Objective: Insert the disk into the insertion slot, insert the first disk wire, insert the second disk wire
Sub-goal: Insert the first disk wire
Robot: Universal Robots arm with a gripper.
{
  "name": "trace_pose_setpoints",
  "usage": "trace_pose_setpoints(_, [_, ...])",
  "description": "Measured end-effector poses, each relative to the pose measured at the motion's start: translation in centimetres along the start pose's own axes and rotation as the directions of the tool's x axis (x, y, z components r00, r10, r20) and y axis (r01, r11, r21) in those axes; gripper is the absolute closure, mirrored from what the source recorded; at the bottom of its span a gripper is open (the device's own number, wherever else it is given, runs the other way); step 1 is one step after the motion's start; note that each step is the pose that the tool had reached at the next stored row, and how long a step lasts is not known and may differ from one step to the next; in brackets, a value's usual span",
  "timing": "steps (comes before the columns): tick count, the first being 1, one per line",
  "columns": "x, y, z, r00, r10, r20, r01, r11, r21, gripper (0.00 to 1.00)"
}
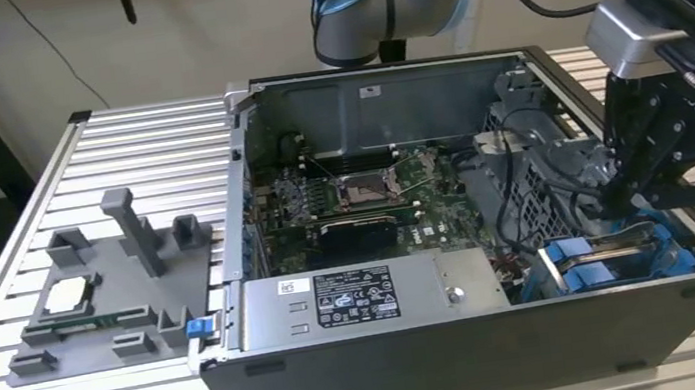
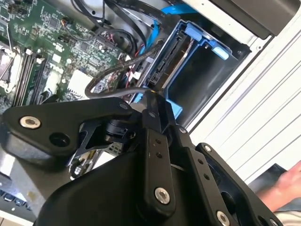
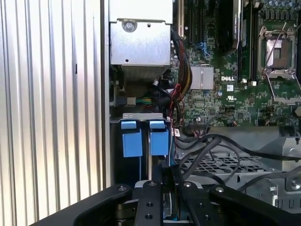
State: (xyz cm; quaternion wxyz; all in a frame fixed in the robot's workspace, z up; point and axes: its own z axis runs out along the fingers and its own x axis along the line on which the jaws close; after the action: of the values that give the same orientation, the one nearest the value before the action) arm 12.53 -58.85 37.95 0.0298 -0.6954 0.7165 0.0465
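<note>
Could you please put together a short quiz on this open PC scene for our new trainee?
1. True or false: the gripper hangs over the CPU socket.
2. The plastic fittings on the insertion slot are: A red, B blue, C yellow.
3. Fill in: the power-supply box carries a white ____.
Key: 1 false, it is at the insertion slot, on the exterior view's right; 2 B; 3 sticker.
</note>
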Motion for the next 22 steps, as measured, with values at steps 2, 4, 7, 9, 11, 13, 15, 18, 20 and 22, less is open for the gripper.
trace_pose_setpoints(2, [0.16,-0.19,0.08,1.0,0.0,0.0,0.0,1.0,-0.0005,1.0])
trace_pose_setpoints(4, [0.23,-0.42,0.19,1.0,0.001,0.0001,-0.001,1.0,-0.002,1.0])
trace_pose_setpoints(7, [0.25,-1.13,0.33,1.0,0.002,-0.0003,-0.002,0.9999,-0.0102,1.0])
trace_pose_setpoints(9, [0.25,-1.72,0.46,1.0,0.002,-0.0006,-0.002,0.9999,-0.0164,1.0])
trace_pose_setpoints(11, [0.25,-2.34,0.63,1.0,0.003,-0.0006,-0.003,0.9997,-0.0244,1.0])
trace_pose_setpoints(13, [0.24,-2.94,0.76,1.0,0.004,-0.001,-0.004,0.9995,-0.0327,1.0])
trace_pose_setpoints(15, [0.24,-3.43,0.85,1.0,0.005,-0.0012,-0.005,0.9993,-0.0378,1.0])
trace_pose_setpoints(18, [0.24,-4.0,0.92,1.0,0.005,-0.0015,-0.005,0.9991,-0.0422,1.0])
trace_pose_setpoints(20, [0.23,-4.08,0.94,1.0,0.005,-0.0013,-0.005,0.9991,-0.0425,1.0])
trace_pose_setpoints(22, [0.23,-4.08,0.94,1.0,0.005,-0.0013,-0.005,0.9991,-0.0425,1.0])
